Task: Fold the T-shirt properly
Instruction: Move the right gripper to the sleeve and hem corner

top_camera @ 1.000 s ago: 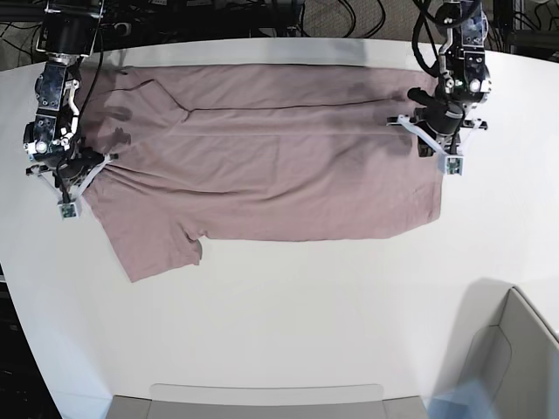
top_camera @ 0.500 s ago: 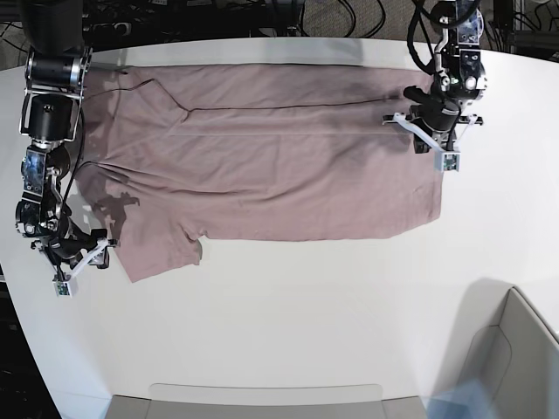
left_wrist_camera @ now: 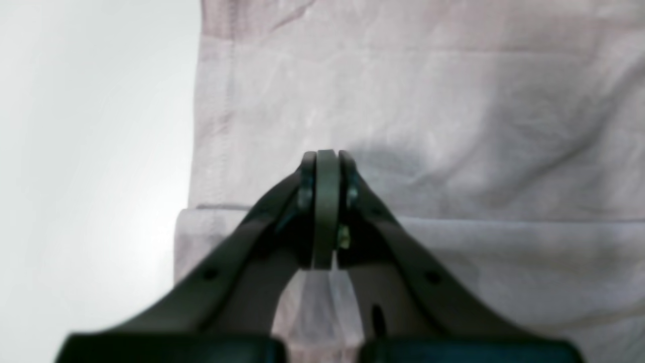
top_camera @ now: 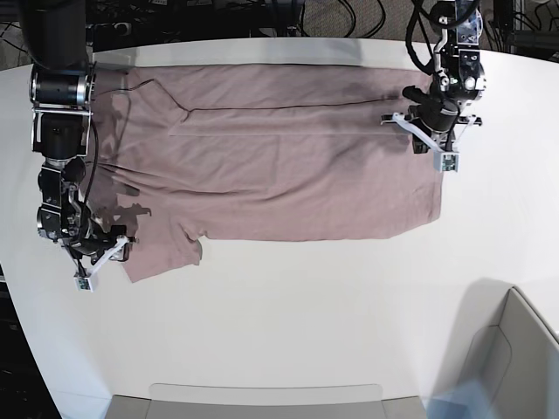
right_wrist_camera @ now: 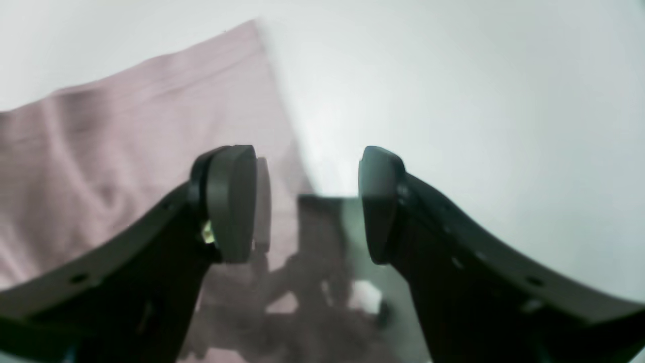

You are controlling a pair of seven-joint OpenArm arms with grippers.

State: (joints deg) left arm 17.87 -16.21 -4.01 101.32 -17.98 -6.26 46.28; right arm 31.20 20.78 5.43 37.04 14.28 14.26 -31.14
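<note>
White bench (top_camera: 288,305) with a rounded outline, matte and evenly lit, fills most of the base view; dark cables (top_camera: 341,16) and rig hardware crowd the strip behind its far edge. A grey bin corner (top_camera: 511,349) shows at the near right, and a pale grey panel (top_camera: 266,400) runs along the near edge. The T-shirt (top_camera: 271,166), dusty pink and lightly creased, lies spread flat across the far half of the bench, long axis running left to right, with its far portion folded over so a straight fold edge crosses the cloth. One sleeve (top_camera: 162,253) juts toward the near left. The left gripper (top_camera: 434,140) sits over the shirt's right end, near the hem; the left wrist view shows its jaws clenched together, pads meeting, directly above the doubled cloth layer (left_wrist_camera: 453,262), though whether any fabric is pinched between them cannot be told. The right gripper (top_camera: 99,259) hangs low at the bench's left side, just beside the sleeve's outer edge. In the right wrist view its jaws stand released and wide apart, one finger (right_wrist_camera: 229,201) over pink cloth (right_wrist_camera: 101,166), the other over bare bench (right_wrist_camera: 453,101); a dark shadow of the gripper falls on the surface between them. Nothing is held there.
</note>
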